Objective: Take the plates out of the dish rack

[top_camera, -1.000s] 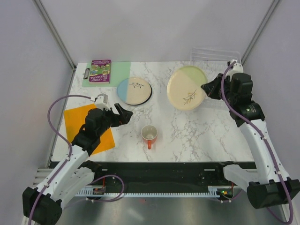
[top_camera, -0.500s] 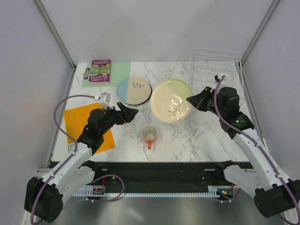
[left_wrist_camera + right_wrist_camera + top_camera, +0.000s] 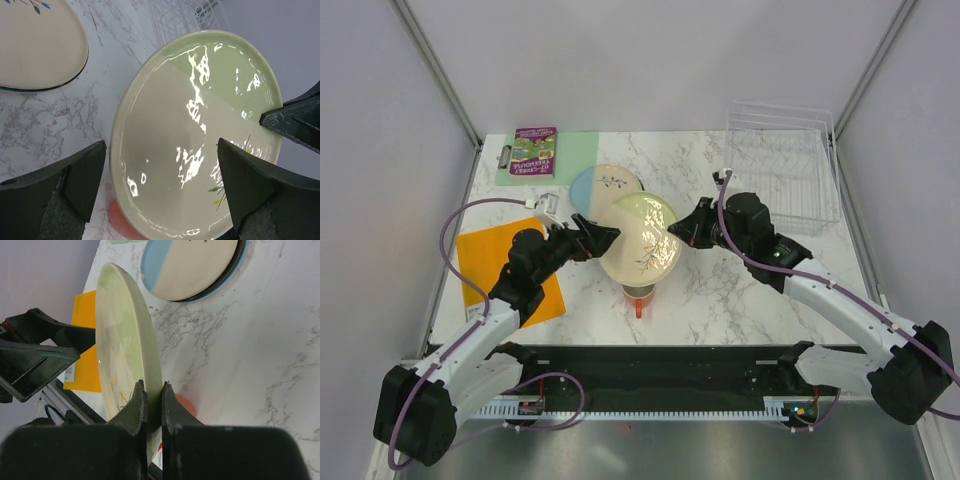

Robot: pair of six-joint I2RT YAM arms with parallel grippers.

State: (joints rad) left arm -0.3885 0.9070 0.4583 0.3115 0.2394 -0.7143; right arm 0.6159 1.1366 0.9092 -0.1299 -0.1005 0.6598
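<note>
Plates are the concern, and one is in the air. The pale yellow-green plate [image 3: 640,237] hangs tilted over the middle of the surface [image 3: 750,290]. Its lower edge is above the orange-red mug [image 3: 638,297], which sits at its 6 o'clock.

The right jaws are pinched shut on the plate's rim at its 3 o'clock. The right wrist view shows the plate [image 3: 120,340] edge-on, clamped thinly between both fingers [image 3: 134,407].

The left jaws stand wide apart at the plate's 9 o'clock and hold nothing. They are close to the rim, but contact cannot be told. From the left wrist the plate's glossy face [image 3: 200,135] fills the gap beyond the spread fingers [image 3: 85,175].

A cream-and-blue plate [image 3: 605,190] lies on top of a stack at 11 o'clock from the held one. The dish rack [image 3: 782,160] sits at 1 o'clock on the surface, and no plate shows in it.

The plate looks like glazed ceramic: stiff, fairly heavy, slick and brittle. A single rim pinch probably lets it swing or slip, and the mug beneath is a chipping risk. A second hold is best taken on the opposite rim, with the jaws reaching well over the lip rather than nipping its edge.
</note>
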